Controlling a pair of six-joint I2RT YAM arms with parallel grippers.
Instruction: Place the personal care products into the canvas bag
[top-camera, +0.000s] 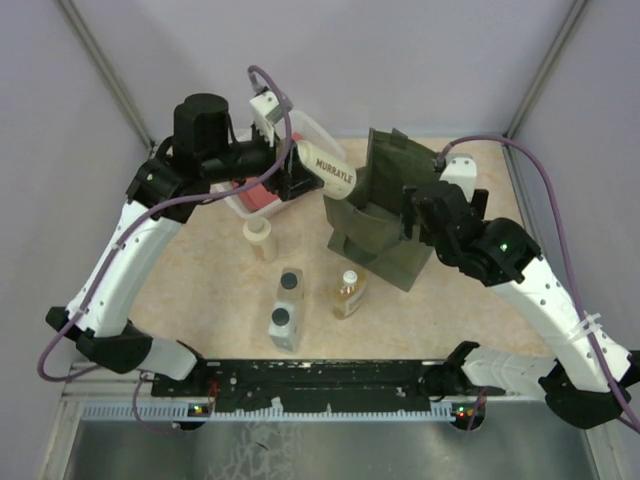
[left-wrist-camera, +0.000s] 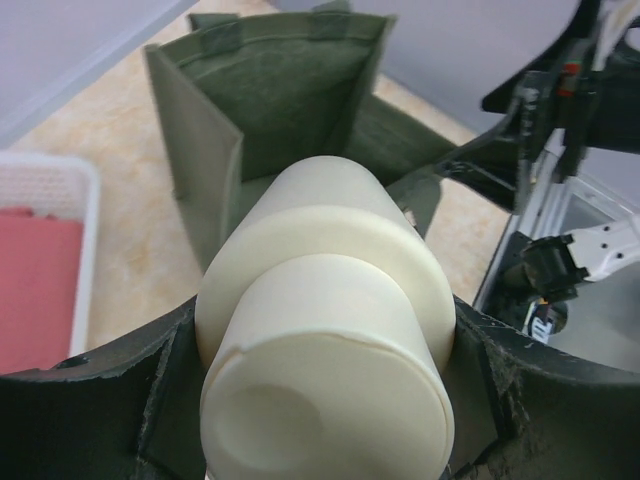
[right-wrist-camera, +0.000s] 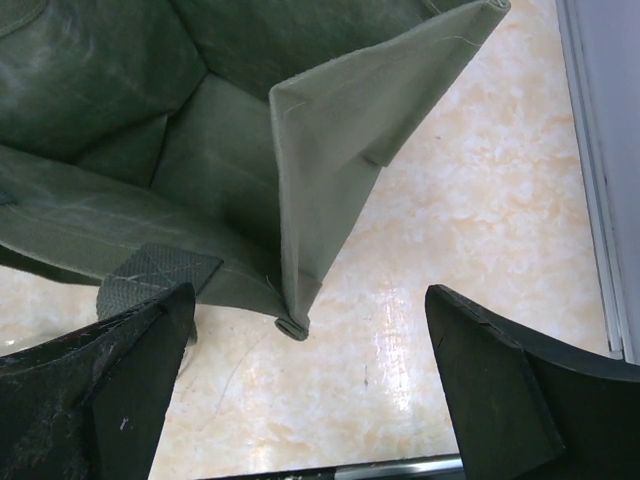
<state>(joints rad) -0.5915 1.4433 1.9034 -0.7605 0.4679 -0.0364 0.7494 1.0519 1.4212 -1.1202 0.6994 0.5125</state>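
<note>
**Top view:** L gripper (top-camera: 303, 172) is closed partway on a cream bottle (top-camera: 333, 171), held sideways. The bottle's free end reaches the left rim of the canvas bag (top-camera: 385, 215), straight ahead of the gripper. White basket (top-camera: 312, 132) w/ red cloth (top-camera: 262, 196) sits under and behind it. On the table (top-camera: 200, 270), toward the arm bases from the gripper, are a second cream bottle (top-camera: 260, 238), a grey bottle (top-camera: 289, 285), another grey bottle (top-camera: 283, 322) and an amber bottle (top-camera: 348, 293). R gripper (top-camera: 413, 215) is at the bag's right side.

**Left wrist:** the bottle (left-wrist-camera: 320, 370) fills the gap, w/ both fingers (left-wrist-camera: 100, 410) pressed on its sides. The bag mouth (left-wrist-camera: 270, 110) gapes just beyond the bottle. Basket (left-wrist-camera: 60, 175) and cloth (left-wrist-camera: 35, 290) are off to the left.

**Right wrist:** R gripper (right-wrist-camera: 310, 390) is spread wide w/ nothing in it. The bag's corner fold (right-wrist-camera: 330, 130) stands just ahead of the gap, nearer the left finger (right-wrist-camera: 90, 400).
</note>
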